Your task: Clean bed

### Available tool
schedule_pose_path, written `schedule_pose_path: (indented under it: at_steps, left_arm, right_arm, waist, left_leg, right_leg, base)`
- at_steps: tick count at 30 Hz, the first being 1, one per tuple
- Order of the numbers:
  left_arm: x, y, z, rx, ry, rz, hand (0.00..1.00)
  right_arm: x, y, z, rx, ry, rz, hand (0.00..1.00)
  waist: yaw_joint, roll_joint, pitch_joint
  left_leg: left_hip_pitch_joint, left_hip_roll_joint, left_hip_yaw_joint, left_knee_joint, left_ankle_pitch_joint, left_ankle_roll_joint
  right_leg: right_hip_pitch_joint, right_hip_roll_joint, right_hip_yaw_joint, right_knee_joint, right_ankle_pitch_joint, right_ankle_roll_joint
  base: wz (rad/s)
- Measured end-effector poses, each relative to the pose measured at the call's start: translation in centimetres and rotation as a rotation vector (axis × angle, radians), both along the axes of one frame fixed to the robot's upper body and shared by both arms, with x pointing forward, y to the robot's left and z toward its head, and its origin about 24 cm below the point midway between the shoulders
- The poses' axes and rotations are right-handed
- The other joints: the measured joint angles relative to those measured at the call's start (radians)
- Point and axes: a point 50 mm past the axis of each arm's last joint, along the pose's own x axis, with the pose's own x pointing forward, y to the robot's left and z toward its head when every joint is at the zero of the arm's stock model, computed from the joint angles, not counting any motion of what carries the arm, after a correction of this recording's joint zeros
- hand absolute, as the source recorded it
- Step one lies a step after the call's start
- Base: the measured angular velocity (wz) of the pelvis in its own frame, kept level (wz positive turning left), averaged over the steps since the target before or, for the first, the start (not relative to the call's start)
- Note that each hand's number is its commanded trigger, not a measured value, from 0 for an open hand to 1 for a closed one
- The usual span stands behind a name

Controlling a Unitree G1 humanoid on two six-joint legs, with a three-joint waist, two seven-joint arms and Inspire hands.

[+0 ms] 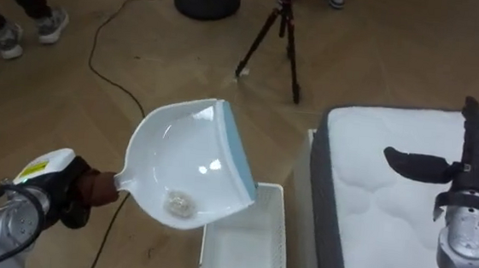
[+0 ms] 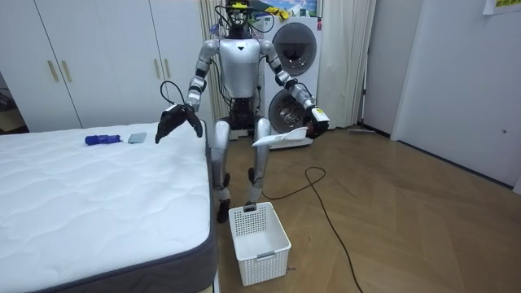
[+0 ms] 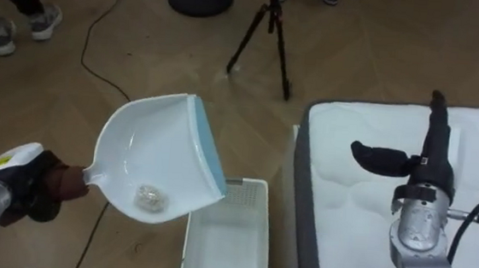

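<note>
Dustpan (image 1: pixel 194 160) holding a wad (image 1: pixel 180 203) hangs at basket's (image 1: pixel 281 240) eleven o'clock, left hand (image 1: pixel 62 191) clamped on its handle; right hand (image 1: pixel 468 173) spread flat over bed (image 1: pixel 377 239).

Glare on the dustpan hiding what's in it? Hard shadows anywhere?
Left eye view: small highlights in the dustpan, clear of the crumpled scrap, which reads fine. Right eye view: same. Room view: soft even light, no hard shadows around the basket.
</note>
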Motion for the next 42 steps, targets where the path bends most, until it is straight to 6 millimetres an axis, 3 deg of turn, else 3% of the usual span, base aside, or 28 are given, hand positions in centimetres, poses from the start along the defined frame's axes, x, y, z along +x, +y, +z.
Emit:
schedule_pose_path:
  at_steps: [2, 3, 5, 6, 10, 15, 17, 22, 28, 33, 37, 42]
  left_arm:
    - [0.6, -0.3, 0.4, 0.005, -0.016, -0.017, 1.0]
    - [0.7, -0.3, 0.5, 0.005, -0.019, -0.02, 1.0]
    - [0.9, -0.4, 0.6, 0.013, -0.009, -0.036, 1.0]
    - [0.9, -0.4, 0.7, 0.02, -0.006, -0.042, 1.0]
    - [1.4, -0.4, 1.0, 0.088, 0.019, -0.081, 1.0]
    - [1.1, -0.2, 0.3, 0.108, 0.062, -0.081, 1.0]
    - [0.7, 0.3, -0.4, 0.111, 0.099, -0.057, 1.0]
    - [0.6, 0.3, -1.1, 0.125, 0.144, -0.057, 1.0]
    - [1.3, 0.3, -1.5, 0.165, 0.186, -0.097, 1.0]
    - [2.9, 0.8, 0.2, 0.248, 0.166, -0.15, 1.0]
    - [5.1, 0.1, 1.7, 0.313, 0.123, -0.203, 1.0]
    - [6.5, -0.6, 2.9, 0.376, 0.074, -0.243, 1.0]
  right_arm:
    - [-0.1, 0.0, -0.4, 0.006, 0.022, 0.01, 0.0]
    - [-0.1, 0.0, -0.5, 0.007, 0.024, 0.011, 0.0]
    - [-0.1, 0.0, -0.5, 0.021, 0.027, 0.01, 0.0]
    - [-0.1, -0.1, -0.6, 0.031, 0.026, 0.008, 0.0]
    - [0.3, 0.1, -0.2, 0.054, 0.012, 0.036, 0.0]
    - [0.7, 0.0, 0.1, 0.052, 0.013, 0.085, 0.0]
    - [0.8, -0.1, -0.2, 0.05, 0.029, 0.087, 0.0]
    - [1.3, -0.4, -1.1, 0.014, 0.077, 0.071, 0.0]
    - [1.9, -0.6, -1.7, -0.027, 0.117, 0.06, 0.0]
    - [1.8, -0.6, -1.8, -0.051, 0.11, 0.039, 0.0]
    - [2.0, 0.2, -2.1, -0.072, 0.112, 0.066, 0.0]
    - [1.9, 0.8, -2.8, -0.068, 0.137, 0.078, 0.0]
  waist:
    - [-0.026, 0.004, 0.0024]
    - [-0.03, 0.001, 0.0015]
    - [-0.044, -0.001, 0.0016]
    - [-0.047, -0.002, 0.0019]
    - [-0.043, -0.006, 0.0009]
    - [-0.026, -0.012, 0.001]
    - [-0.024, -0.012, 0.0012]
    - [-0.029, -0.011, 0.0023]
    - [-0.049, 0.001, 0.0115]
    - [-0.069, 0.025, 0.0159]
    - [-0.08, 0.046, 0.0203]
    - [-0.084, 0.063, 0.0155]
  left_leg:
    - [-0.005, -0.018, -0.056, 0.01, 0.002, -0.009]
    - [-0.006, -0.023, -0.062, 0.011, 0.0, -0.012]
    - [-0.011, -0.028, -0.078, 0.031, -0.021, -0.03]
    - [-0.014, -0.025, -0.077, 0.031, -0.024, -0.034]
    - [-0.02, 0.014, -0.036, 0.012, -0.037, -0.054]
    - [-0.016, 0.042, 0.044, 0.052, -0.042, -0.064]
    - [-0.015, 0.051, 0.052, 0.065, -0.048, -0.074]
    - [-0.039, 0.058, 0.068, 0.063, -0.053, -0.081]
    - [-0.115, 0.061, 0.072, 0.068, -0.064, -0.07]
    - [-0.21, 0.061, 0.072, 0.086, -0.045, -0.072]
    - [-0.241, 0.06, 0.079, 0.084, -0.042, -0.068]
    - [-0.258, 0.066, 0.106, 0.071, -0.04, -0.066]
  right_leg:
    - [-0.035, 0.034, 0.031, -0.153, 0.01, -0.007]
    - [-0.038, 0.048, 0.048, -0.191, 0.022, -0.014]
    - [-0.031, 0.082, 0.084, -0.263, 0.102, -0.043]
    - [-0.029, 0.084, 0.083, -0.263, 0.104, -0.047]
    - [-0.029, 0.092, 0.039, -0.266, 0.095, -0.072]
    - [-0.04, 0.085, 0.035, -0.205, 0.063, -0.092]
    - [-0.028, 0.091, 0.034, -0.211, 0.049, -0.101]
    - [-0.061, 0.091, 0.034, -0.192, 0.04, -0.11]
    - [-0.145, 0.089, 0.031, -0.162, 0.045, -0.123]
    - [-0.232, 0.079, 0.017, -0.158, 0.068, -0.133]
    - [-0.259, 0.072, 0.013, -0.159, 0.074, -0.127]
    - [-0.282, 0.074, 0.025, -0.163, 0.077, -0.12]
  base:
    - [0.75]
    - [0.64]
    - [0.53]
    - [0.53]
    - [0.24]
    - [0.0]
    - [-0.02]
    - [0.01]
    - [0.06]
    - [0.04]
    - [0.04]
    - [-0.05]
